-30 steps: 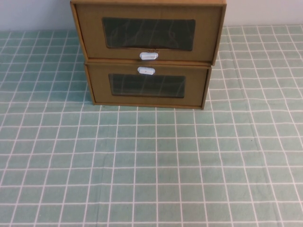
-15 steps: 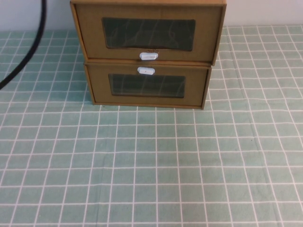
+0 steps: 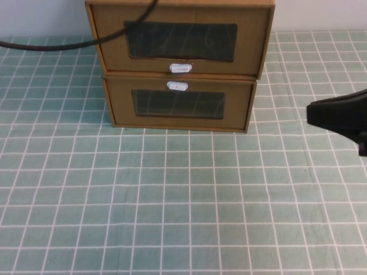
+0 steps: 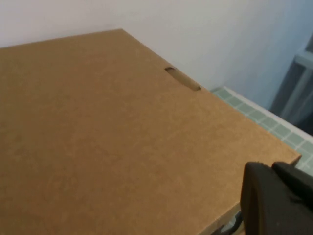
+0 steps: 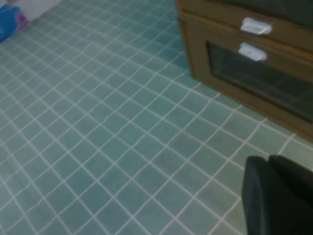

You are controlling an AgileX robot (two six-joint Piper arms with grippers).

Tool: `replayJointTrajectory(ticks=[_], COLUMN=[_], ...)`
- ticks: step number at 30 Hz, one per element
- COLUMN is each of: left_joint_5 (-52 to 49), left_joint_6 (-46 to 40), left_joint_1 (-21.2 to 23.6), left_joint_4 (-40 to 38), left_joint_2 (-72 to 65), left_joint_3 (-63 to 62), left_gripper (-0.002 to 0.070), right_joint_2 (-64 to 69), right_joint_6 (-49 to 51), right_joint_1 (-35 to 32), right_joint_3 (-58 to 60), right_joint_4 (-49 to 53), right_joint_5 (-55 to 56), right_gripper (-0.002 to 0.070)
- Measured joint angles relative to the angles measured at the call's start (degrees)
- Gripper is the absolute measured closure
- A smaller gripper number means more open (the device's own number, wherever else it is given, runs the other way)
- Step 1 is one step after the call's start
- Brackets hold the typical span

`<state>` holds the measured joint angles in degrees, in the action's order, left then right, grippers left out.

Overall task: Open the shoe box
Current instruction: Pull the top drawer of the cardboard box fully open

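Observation:
Two brown shoe boxes stand stacked at the back of the table, the upper box on the lower box. Each front has a dark window and a white handle: the upper handle and the lower handle. Both fronts are closed. My right gripper is shut and empty, over the cloth to the right of the boxes. My left gripper is shut and hovers over the upper box's cardboard top, near its edge; it does not show in the high view.
A green checked tablecloth covers the table, with a pale wall behind the boxes. A black cable runs from the left edge across the upper box's front. A blue object lies far off beyond the cloth.
My right gripper has come into the high view from the right edge. The black cable has swung from the far left corner up and across to the upper box.

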<state>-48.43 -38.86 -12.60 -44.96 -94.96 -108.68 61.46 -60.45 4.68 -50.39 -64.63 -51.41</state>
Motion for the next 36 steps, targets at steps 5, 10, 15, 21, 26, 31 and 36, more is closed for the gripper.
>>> replayJointTrajectory(ticks=[5, 10, 15, 21, 26, 31, 36], left_joint_5=[-0.8, 1.4, 3.7, 4.5, 4.0, 2.1, 0.1], left_joint_6=[-0.3, 3.2, 6.5, 12.1, 12.6, 12.6, 12.6], left_joint_1=[-8.0, -9.8, -9.5, -9.4, -9.3, -8.7, -8.3], left_joint_4=[10.2, 14.3, 14.3, 13.0, 12.5, 11.3, 10.6], left_joint_2=[-7.3, -13.0, -16.2, -17.6, -17.8, -17.8, -17.8], left_joint_3=[-6.1, -6.9, -7.3, -7.8, -8.0, -8.3, -8.5], left_gripper=[0.0680, 0.0680, 0.0680, 0.0680, 0.0680, 0.0680, 0.0680], right_joint_2=[7.2, 12.2, 17.4, 18.3, 20.5, 25.2, 32.3], right_joint_6=[-2.4, 16.8, 37.2, 37.0, 55.0, 83.7, 92.4], right_joint_1=[4.8, 16.0, 22.2, 31.2, 41.8, 49.4, 50.7], right_joint_3=[-6.3, -17.4, -26.2, -27.0, -18.6, -6.9, -7.4], right_joint_4=[9.7, 48.4, 78.9, 87.8, 117.6, 150.8, 158.3], right_joint_5=[-6.3, -11.5, -9.8, 9.8, 14.2, 16.1, 18.7], right_gripper=[0.0689, 0.0689, 0.0690, 0.0689, 0.0689, 0.0689, 0.0685])
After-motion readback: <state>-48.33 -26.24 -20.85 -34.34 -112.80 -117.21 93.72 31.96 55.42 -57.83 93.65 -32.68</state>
